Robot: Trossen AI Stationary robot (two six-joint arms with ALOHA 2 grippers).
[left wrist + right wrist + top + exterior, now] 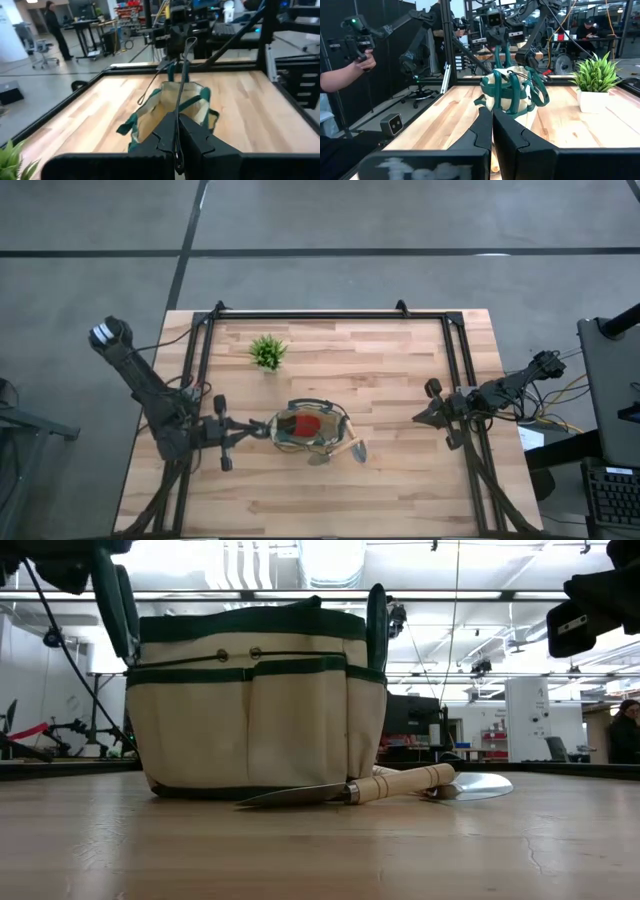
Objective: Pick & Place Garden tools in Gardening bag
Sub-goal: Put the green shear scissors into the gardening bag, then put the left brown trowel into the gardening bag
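The tan gardening bag with dark green trim stands upright mid-table and also shows in the low view. A red-headed piece lies inside it. A wooden-handled metal tool lies on the table by the bag's near right side. My left gripper is at the bag's left side, shut on one of its green handle straps. My right gripper is shut and empty, to the right of the bag and clear of it. The shears are not in view. My left gripper pinches the bag's thin dark green handle strap between its two fingers, coming level from the table's left. The strap rises from the bag's left rim to the gripper. The bag stands upright with its base on the table.
A small spiky green plant in a white pot stands behind the bag toward the far left. A black frame runs around the table's far and side edges. A person's hand shows beyond the table in the right wrist view.
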